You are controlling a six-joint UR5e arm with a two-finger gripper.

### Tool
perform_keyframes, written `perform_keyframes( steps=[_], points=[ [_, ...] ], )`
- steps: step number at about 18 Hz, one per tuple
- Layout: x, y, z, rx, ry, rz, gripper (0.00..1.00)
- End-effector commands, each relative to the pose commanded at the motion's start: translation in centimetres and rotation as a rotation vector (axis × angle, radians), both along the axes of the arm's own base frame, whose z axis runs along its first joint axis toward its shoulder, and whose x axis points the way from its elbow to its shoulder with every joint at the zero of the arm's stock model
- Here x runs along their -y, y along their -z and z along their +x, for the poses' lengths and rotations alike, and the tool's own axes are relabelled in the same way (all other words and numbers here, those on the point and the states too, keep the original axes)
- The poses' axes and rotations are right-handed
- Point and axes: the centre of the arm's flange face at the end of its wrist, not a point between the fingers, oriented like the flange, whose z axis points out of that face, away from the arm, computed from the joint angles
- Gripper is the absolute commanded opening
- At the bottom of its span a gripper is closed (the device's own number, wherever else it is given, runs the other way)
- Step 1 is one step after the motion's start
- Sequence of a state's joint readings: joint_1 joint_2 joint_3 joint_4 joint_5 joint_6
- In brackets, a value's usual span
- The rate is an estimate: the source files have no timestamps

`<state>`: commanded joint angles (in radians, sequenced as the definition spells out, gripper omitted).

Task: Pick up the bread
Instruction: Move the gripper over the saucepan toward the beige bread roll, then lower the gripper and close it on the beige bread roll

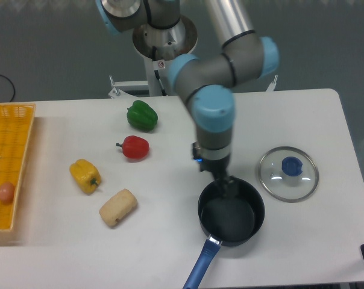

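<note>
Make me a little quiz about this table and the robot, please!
1. True or false: the bread lies inside the pot.
2. Which pepper is nearest the bread? A) green B) red C) yellow
3. Fill in: the lid lies on the table beside the ____.

Key: 1 false, it lies on the table. 2 C. 3 pot.

Even overhead light, soft shadows; slightly soft focus, perhaps compression.
</note>
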<state>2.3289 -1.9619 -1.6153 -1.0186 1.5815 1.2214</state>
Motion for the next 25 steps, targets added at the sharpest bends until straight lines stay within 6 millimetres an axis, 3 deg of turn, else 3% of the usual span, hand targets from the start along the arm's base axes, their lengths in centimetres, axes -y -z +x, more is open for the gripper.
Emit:
perform_keyframes(
  steps=[7,15,25],
  points=[
    [-6.1,3.9,5.6,-0.009,-0.009,-0.054,1.00],
    [-7.8,7.5,10.4,0.021,-0.001,-0.104,1.00],
    [-8.2,10.1,13.2,0.018,0.016,-0.155,1.00]
  ],
)
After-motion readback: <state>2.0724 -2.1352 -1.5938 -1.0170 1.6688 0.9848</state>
